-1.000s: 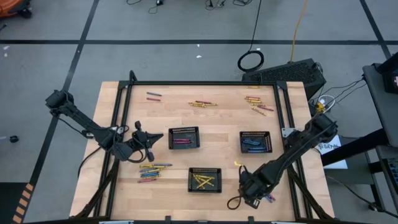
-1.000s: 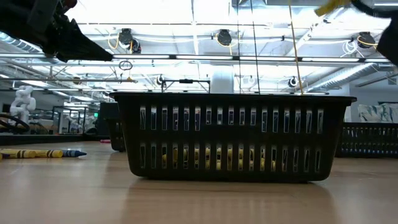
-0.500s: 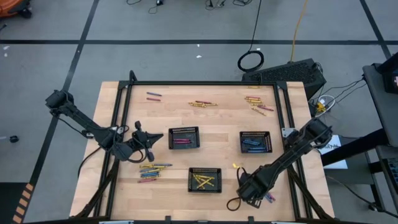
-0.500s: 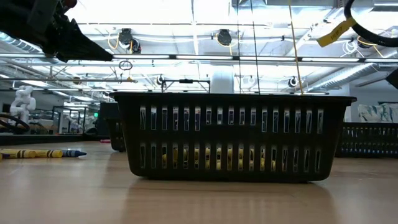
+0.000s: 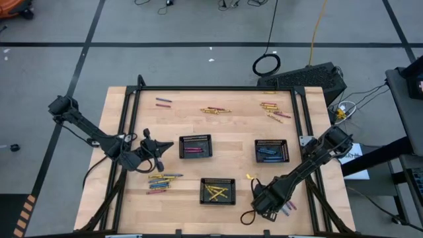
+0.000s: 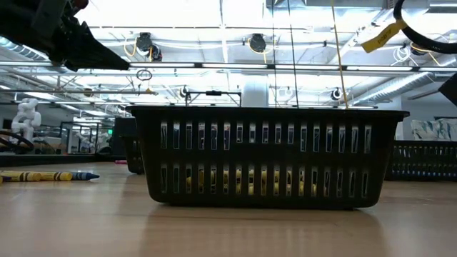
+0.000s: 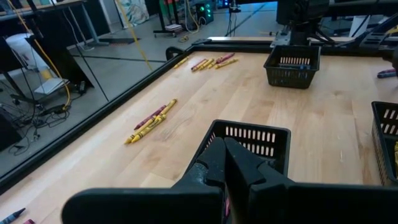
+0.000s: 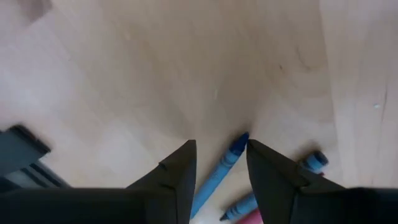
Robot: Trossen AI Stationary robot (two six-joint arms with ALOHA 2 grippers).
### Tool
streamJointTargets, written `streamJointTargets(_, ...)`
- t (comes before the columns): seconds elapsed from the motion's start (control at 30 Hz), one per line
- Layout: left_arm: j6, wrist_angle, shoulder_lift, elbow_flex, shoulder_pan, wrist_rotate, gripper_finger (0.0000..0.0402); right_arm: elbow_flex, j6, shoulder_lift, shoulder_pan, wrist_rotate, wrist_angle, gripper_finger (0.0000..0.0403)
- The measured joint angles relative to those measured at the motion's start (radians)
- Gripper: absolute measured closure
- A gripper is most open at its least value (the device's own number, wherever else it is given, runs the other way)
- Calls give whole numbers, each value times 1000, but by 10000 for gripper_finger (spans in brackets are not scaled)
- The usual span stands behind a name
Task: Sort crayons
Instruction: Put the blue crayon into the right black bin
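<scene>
No readable writing is showing on anything. The bench [image 5: 231, 162] is carrying three black mesh trays: the far-left tray [image 5: 195, 147] is holding pink crayons [image 5: 192, 150], the far-right tray [image 5: 272, 151] blue ones [image 5: 267, 151], the near tray [image 5: 217, 191] yellow ones [image 5: 215, 192]. Loose crayons are lying along the far edge [image 5: 215, 110] and near left [image 5: 162, 181]. The left gripper [image 5: 158, 151] is hanging clenched and empty beside the far-left tray. The right gripper [image 8: 221, 163], fingers released, is straddling a loose blue crayon [image 8: 217, 174] at the near right.

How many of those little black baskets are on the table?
3. One mesh tray sits left of centre holding pink crayons, one on the right holding blue ones, and one at the near edge holding yellow ones. None seem hidden.
</scene>
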Motion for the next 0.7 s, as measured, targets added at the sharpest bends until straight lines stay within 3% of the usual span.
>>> streamJointTargets(0.2,0,0,0,0,0,0,400,-35,-6,-4,19,26,33,293)
streamJointTargets(0.53,-1,-1,0,0,0,0,400,-56,-56,-4,32,29,43,395)
streamJointTargets(0.7,-2,0,0,0,0,0,400,-40,-75,-27,33,90,31,400)
